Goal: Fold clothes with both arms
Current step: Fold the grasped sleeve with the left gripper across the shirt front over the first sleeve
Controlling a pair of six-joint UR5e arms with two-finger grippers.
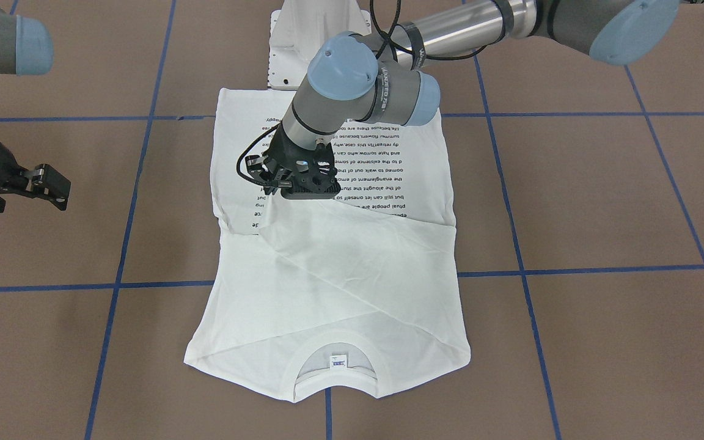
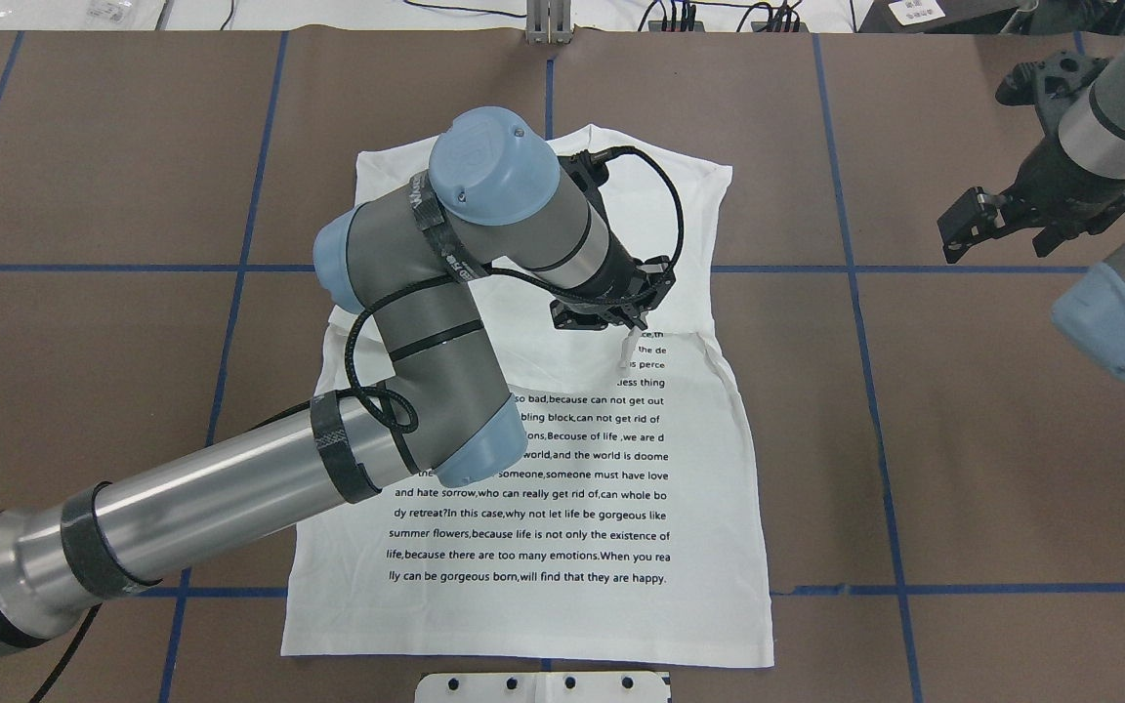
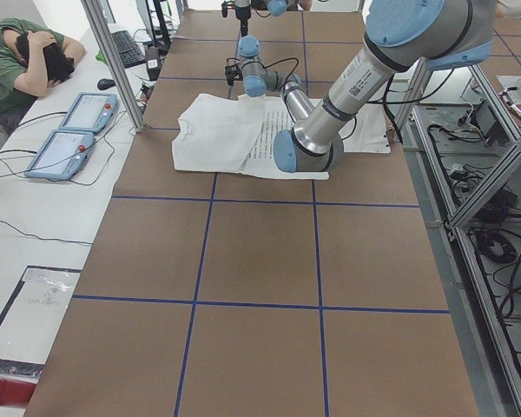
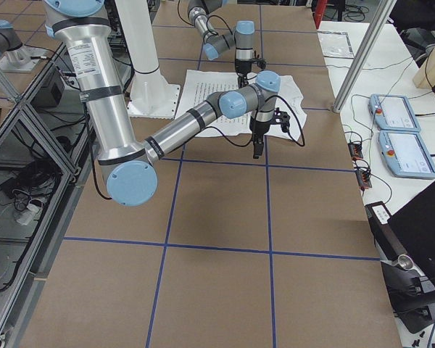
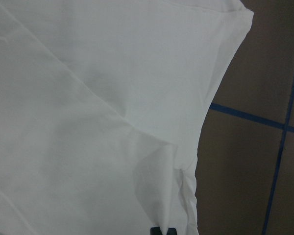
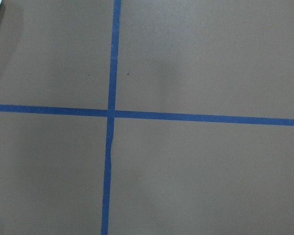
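The white T-shirt (image 1: 340, 269) lies flat on the brown table, black text block (image 2: 543, 488) facing up toward the robot. Its collar (image 1: 333, 342) and neck label (image 1: 337, 362) lie at the far end. Both sleeves are folded in across the chest. My left arm reaches over the shirt. My left gripper (image 2: 626, 327) is raised off the table at the tip of a folded sleeve, fingers together on a pinch of white fabric. The left wrist view shows only shirt cloth (image 5: 88, 122), table and the gripper's fingertips. My right gripper (image 2: 1000, 232) is open and empty, off the shirt's side above bare table (image 6: 196, 63).
The white pedestal base (image 1: 312, 43) stands at the shirt's hem end. Blue tape lines (image 1: 572, 269) grid the table. A seated operator (image 3: 26, 52), two teach pendants (image 3: 69, 130) and a metal frame post (image 3: 113, 61) are beyond the table's far long edge.
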